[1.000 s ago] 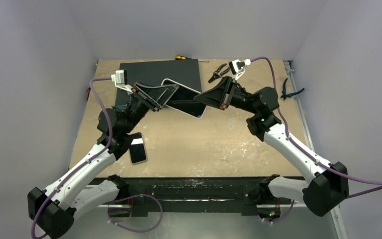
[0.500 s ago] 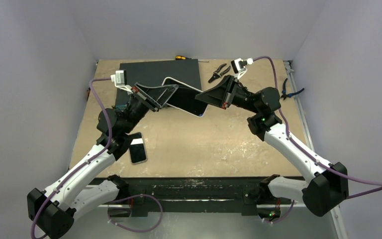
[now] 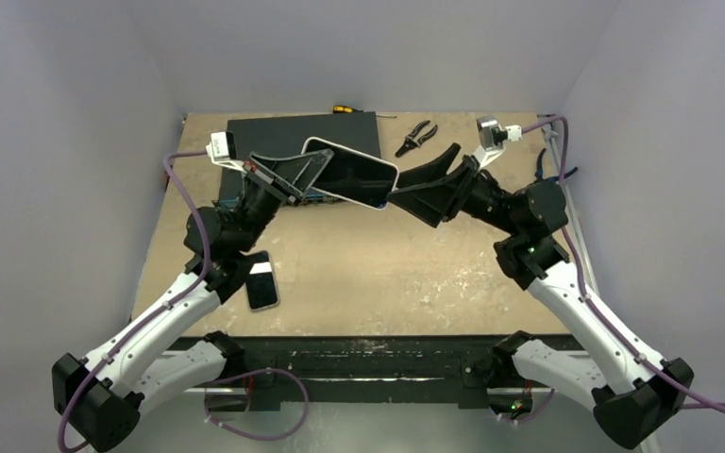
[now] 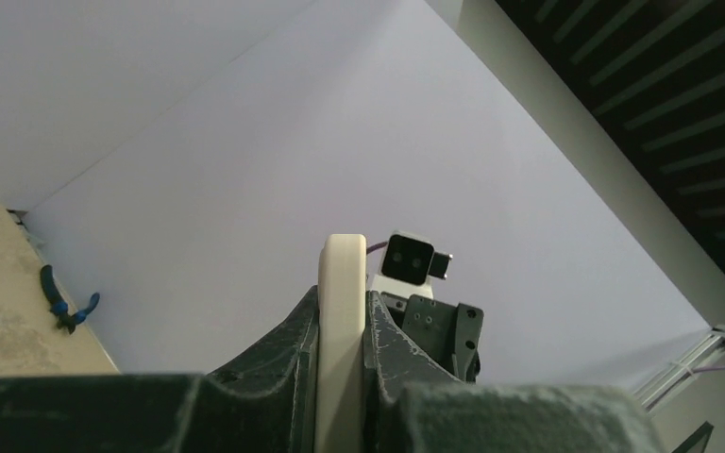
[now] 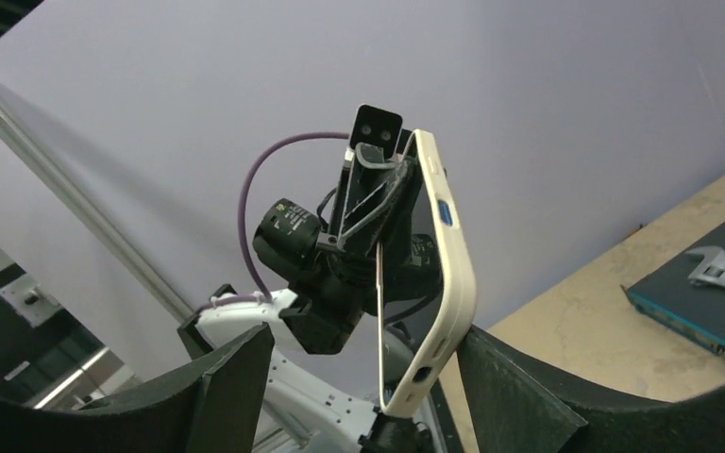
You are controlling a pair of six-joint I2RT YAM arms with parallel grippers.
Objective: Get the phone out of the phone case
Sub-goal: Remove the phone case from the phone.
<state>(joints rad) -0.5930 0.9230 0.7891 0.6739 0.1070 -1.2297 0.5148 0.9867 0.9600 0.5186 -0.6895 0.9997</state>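
Lavender walls; tan tabletop point(image 3: 387, 274) well below both pincers. My left pincer point(image 3: 313, 173) is clenched across one end of the cream phone case point(image 5: 451, 283), held aloft with the phone point(image 5: 404, 269) seated inside. My right pincer point(image 3: 423, 174) is released, its fingers spread either side of the free end, apparently not touching. Plan: close on the case lip only and peel one corner slowly, keeping the left grip firm.

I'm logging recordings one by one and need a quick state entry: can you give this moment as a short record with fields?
Left pincer: shut on case edge, held above table
Phone: dark screen, apparently in case
Right pincer: open, straddling case end, no grip
Lying on table: second phone, pliers
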